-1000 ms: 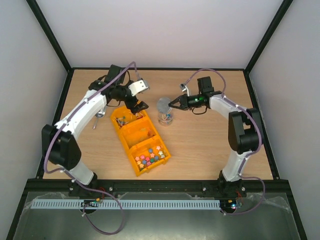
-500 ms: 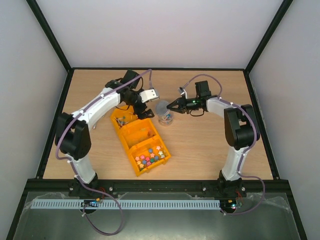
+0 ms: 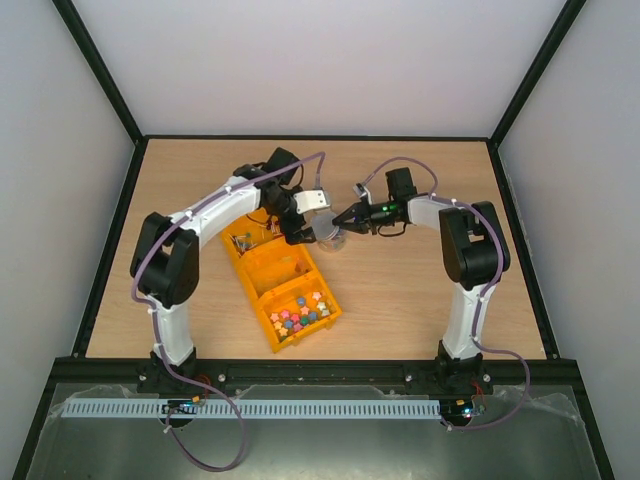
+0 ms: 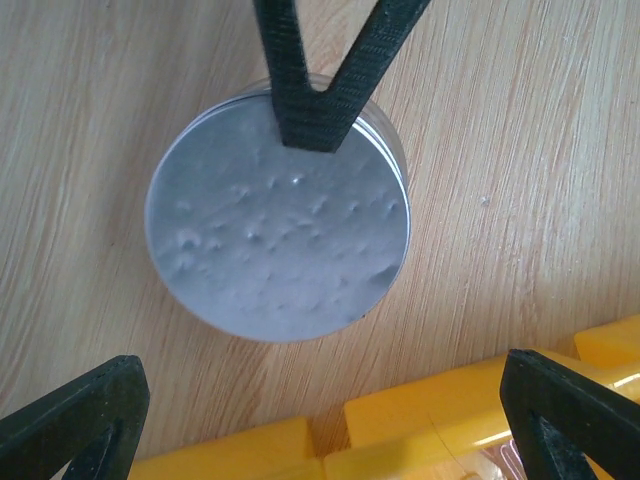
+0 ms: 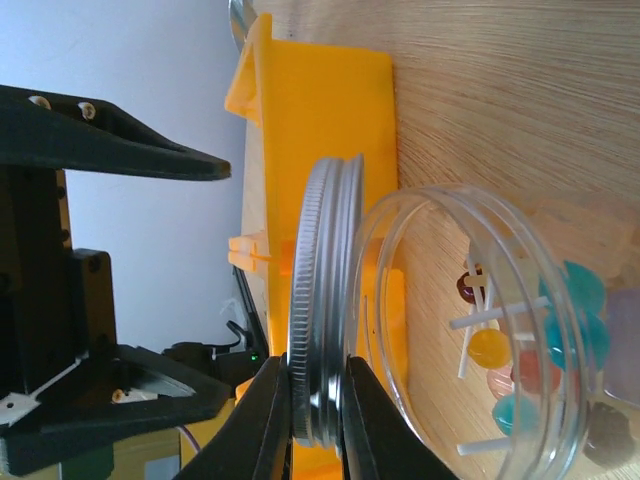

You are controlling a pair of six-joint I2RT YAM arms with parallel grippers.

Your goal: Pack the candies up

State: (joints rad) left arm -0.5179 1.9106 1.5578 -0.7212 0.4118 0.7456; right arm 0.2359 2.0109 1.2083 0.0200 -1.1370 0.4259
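Observation:
A clear jar point(image 5: 470, 340) stands on the table beside the yellow tray and holds coloured lollipops and sweets. My right gripper point(image 5: 315, 375) is shut on the edge of its silver screw lid point(image 5: 322, 300), held at the jar's mouth. In the top view the right gripper point(image 3: 338, 222) meets the jar point(image 3: 333, 242) from the right. My left gripper point(image 3: 308, 232) hovers over the lid point(image 4: 278, 225), open and empty, its fingers point(image 4: 75, 420) spread wide above the tray's edge. Small wrapped candies point(image 3: 246, 238) lie in the tray's far compartment, too small to detail.
The yellow three-compartment tray point(image 3: 262, 290) lies diagonally at mid table; its near compartment holds several small coloured star-shaped sweets point(image 3: 300, 312). Its rim point(image 4: 470, 400) lies close under my left fingers. Dark frame posts edge the table.
My left arm has swung right, from over the tray's far end to above the jar lid. My right gripper stays at the jar with the lid and has shifted slightly left.

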